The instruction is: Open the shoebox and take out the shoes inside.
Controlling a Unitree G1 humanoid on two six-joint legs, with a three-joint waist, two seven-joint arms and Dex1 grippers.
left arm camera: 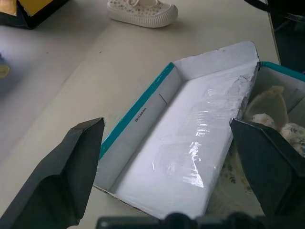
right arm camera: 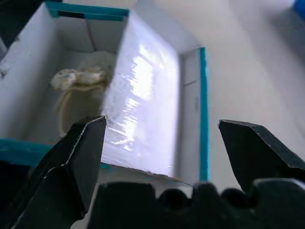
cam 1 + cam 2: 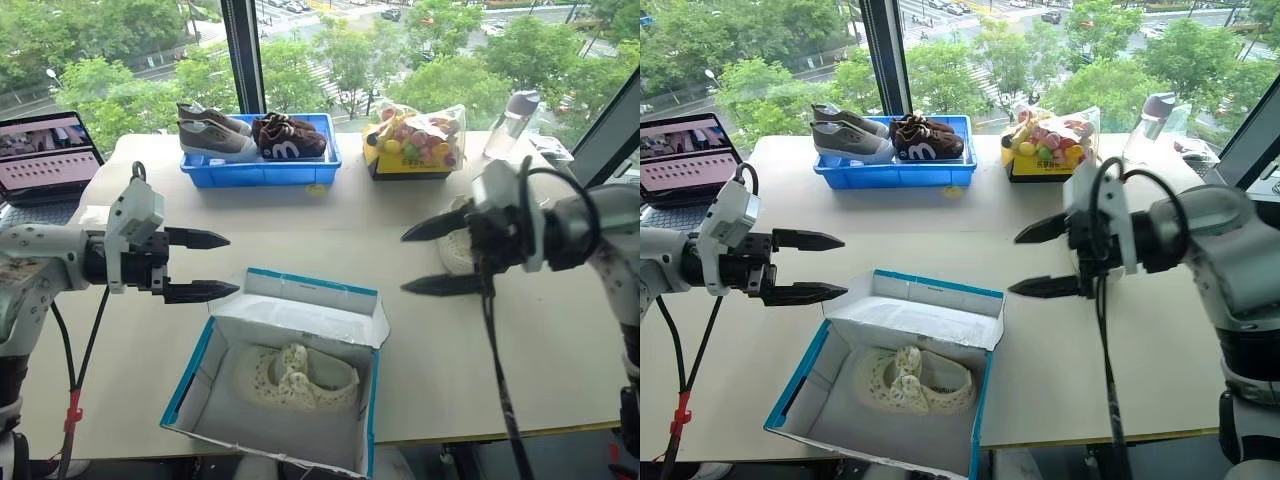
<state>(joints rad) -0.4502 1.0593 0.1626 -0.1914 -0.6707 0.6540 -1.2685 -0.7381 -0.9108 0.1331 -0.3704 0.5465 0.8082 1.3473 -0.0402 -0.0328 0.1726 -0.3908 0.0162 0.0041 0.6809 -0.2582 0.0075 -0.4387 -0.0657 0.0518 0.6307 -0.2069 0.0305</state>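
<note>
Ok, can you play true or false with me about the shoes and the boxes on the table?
1. The shoebox is open. True.
2. Both cream shoes are inside the shoebox. False: one cream shoe lies in it, the other cream shoe sits out on the table.
3. The blue bin holds grey sneakers and brown sneakers. True.
4. The left gripper is squeezing a shoe. False: its jaws are open and hold nothing.
5. The right gripper has its jaws open. True.
6. A laptop sits inside the shoebox. False: it stands at the table's far left corner.
</note>
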